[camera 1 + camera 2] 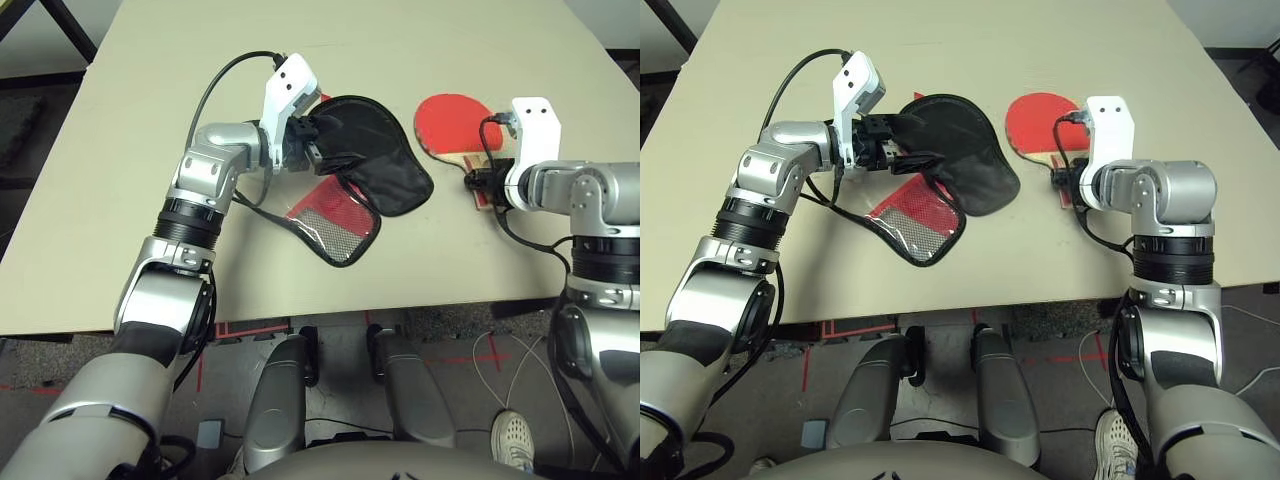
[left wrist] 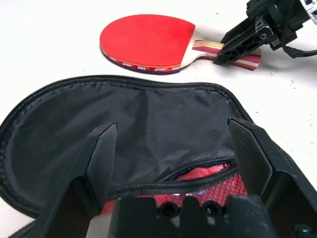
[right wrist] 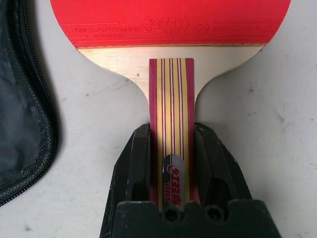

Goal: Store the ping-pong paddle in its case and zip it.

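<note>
The ping-pong paddle (image 1: 455, 122) lies flat on the table at the right, red face up, its striped handle (image 3: 171, 99) pointing toward me. My right gripper (image 3: 171, 130) is shut on the handle's end, one finger on each side. The case (image 1: 385, 165) lies unzipped at the centre, its black lining (image 2: 148, 124) facing up and the red half with the mesh pocket (image 1: 335, 218) folded out toward me. My left gripper (image 1: 328, 148) hovers at the case's left edge, open, its fingers (image 2: 101, 148) spread wide over the lining.
The tan table (image 1: 130, 150) has bare room behind and left of the case. Its front edge (image 1: 300, 318) runs close below the mesh pocket. A black cable (image 1: 215, 85) loops above my left wrist.
</note>
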Robot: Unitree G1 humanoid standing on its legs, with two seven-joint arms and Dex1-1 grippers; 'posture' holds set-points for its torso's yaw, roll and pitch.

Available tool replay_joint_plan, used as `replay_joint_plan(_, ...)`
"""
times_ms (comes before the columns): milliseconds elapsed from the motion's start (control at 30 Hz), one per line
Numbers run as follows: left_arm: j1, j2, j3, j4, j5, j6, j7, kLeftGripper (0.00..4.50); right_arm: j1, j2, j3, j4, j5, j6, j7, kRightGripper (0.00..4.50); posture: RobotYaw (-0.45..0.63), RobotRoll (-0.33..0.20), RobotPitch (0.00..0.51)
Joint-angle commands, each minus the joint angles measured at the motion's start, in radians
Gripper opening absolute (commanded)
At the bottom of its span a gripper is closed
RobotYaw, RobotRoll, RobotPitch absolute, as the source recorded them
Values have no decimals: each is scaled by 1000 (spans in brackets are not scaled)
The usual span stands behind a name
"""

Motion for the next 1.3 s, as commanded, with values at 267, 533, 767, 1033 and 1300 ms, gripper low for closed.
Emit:
replay_joint_plan(267, 40, 9, 6, -63, -3, 34, 17, 4500, -183, 27, -36, 128, -50, -158, -49, 1082, -30, 0, 244)
replay_joint_plan(533, 31, 12, 15, -61, -6, 36, 21, 4500, -240, 180, 35, -31, 18, 71, -3, 1082, -27, 0, 243)
replay_joint_plan(767, 31, 16, 17, -86, -11, 47, 25, 4500, -201, 276, 46, -106, 9, 146, -27, 1082, -24, 0, 247)
replay_joint_plan(1033, 31, 16, 20, -101, -20, 55, 33, 4500, -155, 285, 71, -101, -3, 132, -24, 1082, -19, 0, 252)
replay_joint_plan(1300, 32, 18, 25, -107, -25, 58, 44, 4500, -127, 280, 120, -56, -20, 60, -3, 1082, -1, 0, 252)
